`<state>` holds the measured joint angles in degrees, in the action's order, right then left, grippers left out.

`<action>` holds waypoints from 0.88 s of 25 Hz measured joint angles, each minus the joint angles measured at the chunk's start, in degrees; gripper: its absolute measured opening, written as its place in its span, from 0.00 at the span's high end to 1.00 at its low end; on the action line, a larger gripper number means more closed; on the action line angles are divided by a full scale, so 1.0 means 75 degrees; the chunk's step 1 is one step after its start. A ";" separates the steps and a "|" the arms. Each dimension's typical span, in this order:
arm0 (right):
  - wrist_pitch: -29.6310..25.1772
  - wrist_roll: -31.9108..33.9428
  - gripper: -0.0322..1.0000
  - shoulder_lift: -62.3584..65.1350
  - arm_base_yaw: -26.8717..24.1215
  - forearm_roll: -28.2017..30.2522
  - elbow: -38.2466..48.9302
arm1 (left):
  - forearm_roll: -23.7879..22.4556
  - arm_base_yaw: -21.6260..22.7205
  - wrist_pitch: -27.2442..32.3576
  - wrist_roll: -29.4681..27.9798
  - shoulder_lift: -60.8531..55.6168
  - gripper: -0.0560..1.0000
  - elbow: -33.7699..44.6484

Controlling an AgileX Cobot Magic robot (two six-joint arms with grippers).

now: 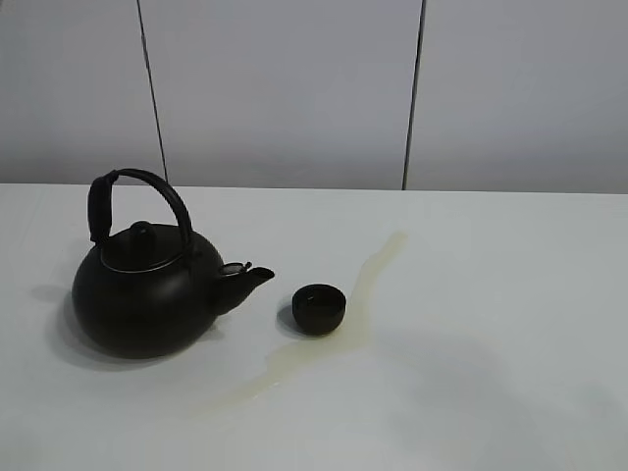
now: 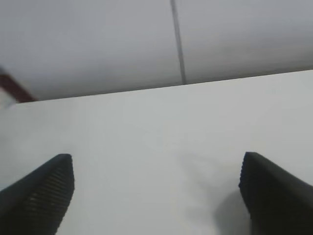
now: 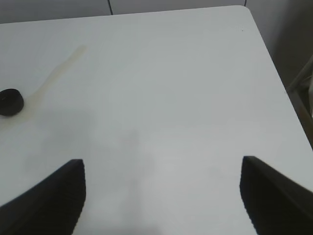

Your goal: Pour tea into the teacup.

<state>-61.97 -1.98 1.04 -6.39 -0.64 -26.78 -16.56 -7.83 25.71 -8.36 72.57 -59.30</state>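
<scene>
The small black teacup point(image 1: 319, 307) stands upright near the middle of the white table, just right of the kettle's spout. The big black kettle point(image 1: 147, 289) with its arched handle rests on the table at the left. A pale yellowish streak of tea point(image 1: 368, 280) lies spilled on the table, running past the cup from the back right toward the front left. The right wrist view shows the teacup point(image 3: 10, 102) and the tea streak point(image 3: 58, 72) far from my right gripper point(image 3: 161, 196), which is open over bare table. My left gripper point(image 2: 156, 191) is open with nothing between its fingers. Neither arm appears in the high view.
The table point(image 1: 510, 324) is white, with a grey panelled wall point(image 1: 285, 88) behind it. In the right wrist view the table's far corner and side edge point(image 3: 274, 73) show, with floor beyond.
</scene>
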 joint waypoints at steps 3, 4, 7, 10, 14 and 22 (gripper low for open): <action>0.0000 0.0000 0.40 0.0000 0.0000 0.0000 0.0000 | 0.0425 0.1142 0.0427 0.0439 -0.0693 0.32 0.0156; 0.0000 0.0000 0.40 0.0000 0.0000 0.0000 0.0000 | 0.0644 0.1468 0.0497 0.0640 -0.1032 0.32 0.0280; 0.0000 0.0000 0.40 0.0000 0.0000 0.0000 0.0000 | 0.1365 0.2056 0.0592 0.1174 -0.2250 0.32 0.0867; 0.0000 0.0000 0.40 0.0000 0.0000 0.0000 0.0000 | 0.2114 0.2234 0.0592 0.1544 -0.3726 0.32 0.1685; 0.0000 0.0000 0.40 0.0000 0.0000 0.0000 0.0000 | 0.2531 0.2268 0.0846 0.1890 -0.5927 0.32 0.2797; 0.0003 0.0000 0.40 0.0000 0.0000 0.0000 0.0000 | 0.2387 0.2277 0.3390 0.1426 -0.8754 0.32 0.3562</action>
<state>-61.95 -1.98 1.04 -6.39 -0.64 -26.78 1.35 9.25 51.14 2.34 6.91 -32.59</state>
